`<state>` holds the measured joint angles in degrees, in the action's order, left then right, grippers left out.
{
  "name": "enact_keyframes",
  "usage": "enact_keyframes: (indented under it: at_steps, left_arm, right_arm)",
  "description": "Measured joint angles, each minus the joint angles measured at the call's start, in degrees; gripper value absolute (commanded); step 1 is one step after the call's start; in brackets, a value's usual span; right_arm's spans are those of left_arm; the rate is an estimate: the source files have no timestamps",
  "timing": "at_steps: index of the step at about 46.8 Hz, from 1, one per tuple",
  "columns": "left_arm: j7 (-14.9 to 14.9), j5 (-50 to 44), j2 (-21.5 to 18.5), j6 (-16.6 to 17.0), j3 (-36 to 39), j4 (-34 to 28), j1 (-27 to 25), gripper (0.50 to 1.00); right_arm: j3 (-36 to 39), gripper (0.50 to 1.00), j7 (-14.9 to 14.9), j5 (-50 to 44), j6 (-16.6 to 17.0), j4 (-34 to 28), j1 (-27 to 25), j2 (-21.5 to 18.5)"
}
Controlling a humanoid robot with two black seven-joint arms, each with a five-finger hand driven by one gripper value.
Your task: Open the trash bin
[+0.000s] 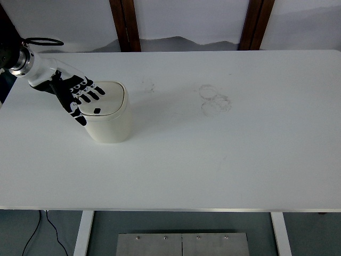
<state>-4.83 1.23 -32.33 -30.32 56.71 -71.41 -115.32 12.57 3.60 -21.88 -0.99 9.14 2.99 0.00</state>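
A small cream trash bin (109,118) stands on the left part of the white table (213,160). Its rounded lid (106,101) is down and has a small dark button near its front. My left hand (80,97) comes in from the upper left with its fingers spread flat, and its fingertips (97,92) lie over the lid's left edge. It holds nothing. My right arm is out of view.
Faint ring marks (214,100) show on the table right of centre. Two dark wooden posts (124,24) stand behind the far edge. A black cable (40,40) loops off my left wrist.
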Motion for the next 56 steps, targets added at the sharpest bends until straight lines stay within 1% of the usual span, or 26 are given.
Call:
enact_keyframes:
  at_steps: [13, 27, 33, 56]
  left_arm:
    - [0.00, -0.01, 1.54, 0.01, -0.83, 0.14, 0.00, 1.000]
    - [0.00, -0.09, 1.87, 0.04, -1.04, 0.14, 0.56, 1.000]
    - [0.00, -0.34, 2.80, 0.13, -1.09, 0.15, 0.69, 1.000]
    - [0.00, -0.45, 2.82, 0.09, -1.08, 0.66, 0.68, 1.000]
  right_arm:
    - [0.00, 0.995, 0.00, 0.00, -0.04, 0.00, 0.00, 0.00]
    - [0.00, 0.995, 0.00, 0.00, -0.04, 0.00, 0.00, 0.00]
    - [-0.01, 0.995, 0.00, 0.00, -0.03, 0.00, 0.00, 0.00]
    - [-0.03, 0.995, 0.00, -0.01, -0.05, 0.00, 0.00, 0.00]
